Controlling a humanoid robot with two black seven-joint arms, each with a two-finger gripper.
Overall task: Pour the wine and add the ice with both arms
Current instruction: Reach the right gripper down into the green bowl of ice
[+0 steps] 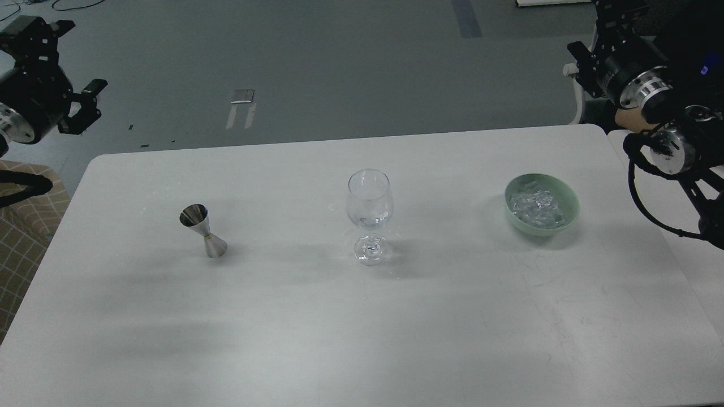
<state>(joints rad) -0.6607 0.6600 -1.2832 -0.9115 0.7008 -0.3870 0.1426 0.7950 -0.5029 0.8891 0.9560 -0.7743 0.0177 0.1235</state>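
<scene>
A clear wine glass (369, 210) stands upright mid-table. The ice (536, 205), several small clear cubes, lies in a pale green bowl (570, 210) to the right of the glass. A steel jigger (203, 231) stands to the left of the glass. My left gripper (82, 54) is open and empty, raised off the table's far left corner, well away from the jigger. My right gripper (578, 62) is raised beyond the table's far right corner, above and behind the bowl; it is dark and its fingers cannot be told apart.
The white table (339, 339) has rounded far corners. A checked fabric seat (22, 237) sits off its left edge. A second white surface (690, 249) adjoins on the right. Grey floor lies beyond.
</scene>
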